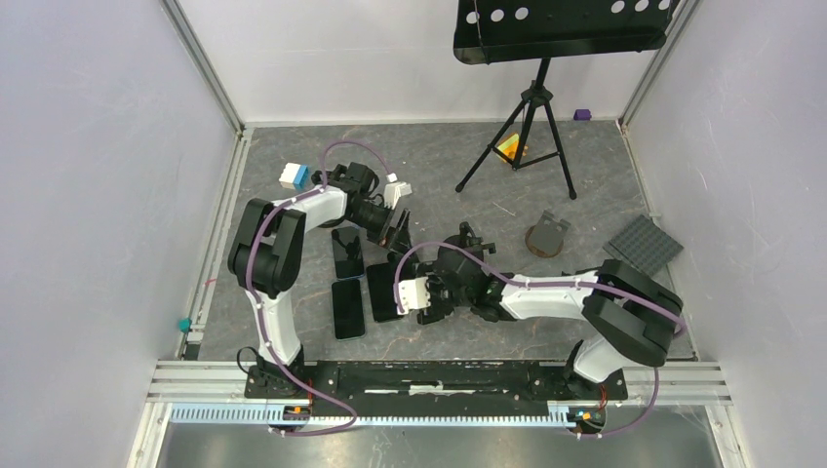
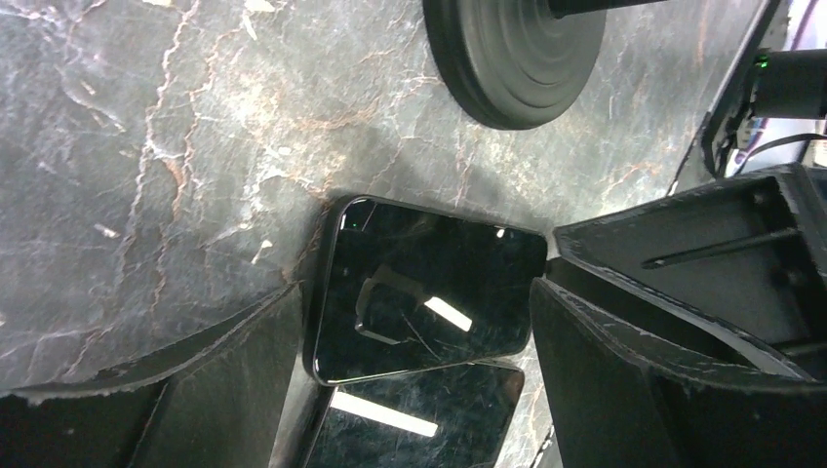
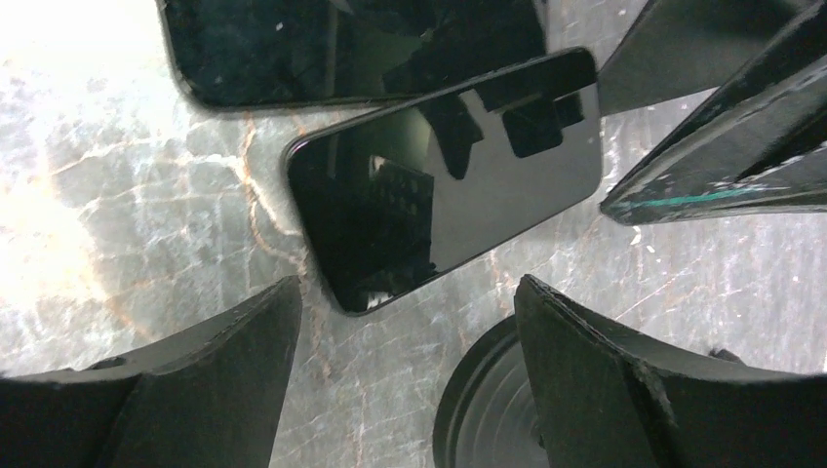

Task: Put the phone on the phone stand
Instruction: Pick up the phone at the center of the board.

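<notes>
We're over the dark marbled table (image 1: 439, 166), taking our bearings from the phone stand (image 1: 549, 235), that small grey cradle on a round brown base. Behind it, farther from the arm bases, the music stand (image 1: 531, 107) spreads its tripod. The right arm (image 1: 624, 312) sweeps across in front of the phone stand and off to its left, and the left arm (image 1: 268, 249) reaches in from well to its left. Just right of the phone stand lies a grey grid mat (image 1: 644, 244). As far as we can see, the cradle holds nothing yet.

Now the prize: four phones (image 1: 348, 308) lie flat, glossy faces up, well left of the phone stand and a touch nearer the bases. Both grippers hang over that cluster. The left gripper (image 2: 414, 297) has its jaws wide, a finger on either side of one dark phone (image 2: 429, 292). It isn't clamped, though we can't tell whether a pad touches. The right gripper (image 3: 408, 288) is wide too, holding nothing, with a tilted phone (image 3: 444, 180) just beyond its fingertips.

So we call this the pick-up step, right at the start. Next we'd want one gripper lower, astride a phone's edges, then a firm close. Flat glass on stone offers little bite, so the other arm may need to brace or tip it. Then it's a carry rightward to the phone stand.
</notes>
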Motion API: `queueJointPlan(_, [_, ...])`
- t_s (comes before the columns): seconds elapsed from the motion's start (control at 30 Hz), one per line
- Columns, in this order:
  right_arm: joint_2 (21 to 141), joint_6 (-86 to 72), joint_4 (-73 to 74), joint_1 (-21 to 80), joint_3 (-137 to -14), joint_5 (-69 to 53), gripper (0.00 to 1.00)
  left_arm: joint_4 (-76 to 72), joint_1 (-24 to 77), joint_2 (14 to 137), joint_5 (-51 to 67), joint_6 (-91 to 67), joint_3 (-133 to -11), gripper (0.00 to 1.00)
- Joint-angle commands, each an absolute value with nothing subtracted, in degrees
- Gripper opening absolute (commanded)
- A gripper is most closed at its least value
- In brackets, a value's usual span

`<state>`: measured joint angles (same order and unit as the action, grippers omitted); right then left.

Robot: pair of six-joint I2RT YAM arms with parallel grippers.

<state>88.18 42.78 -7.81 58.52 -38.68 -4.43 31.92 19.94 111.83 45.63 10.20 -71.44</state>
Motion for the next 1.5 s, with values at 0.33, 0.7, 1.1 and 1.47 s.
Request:
queueJointPlan(0.33, [94.98, 37.23, -18.77, 60.29, -35.31, 5.11, 0.83, 36.13, 18.96, 116.81, 45.21, 6.78, -72.21, 0.87])
queueJointPlan(0.7, [97.62, 36.04, -19.51, 60.52, -35.00, 9.86, 0.83, 46.05, 16.43, 119.11, 47.73, 9.93, -76.40, 0.73])
queueJointPlan(1.1, [99.07, 35.68, -19.13, 60.54, -34.98, 11.58, 0.83, 50.10, 15.73, 120.50, 52.45, 10.56, -78.42, 0.55])
queueJointPlan(1.47, [99.61, 36.42, -18.77, 60.41, -34.63, 13.52, 0.84, 51.69, 15.81, 118.29, 55.15, 10.94, -76.46, 0.52])
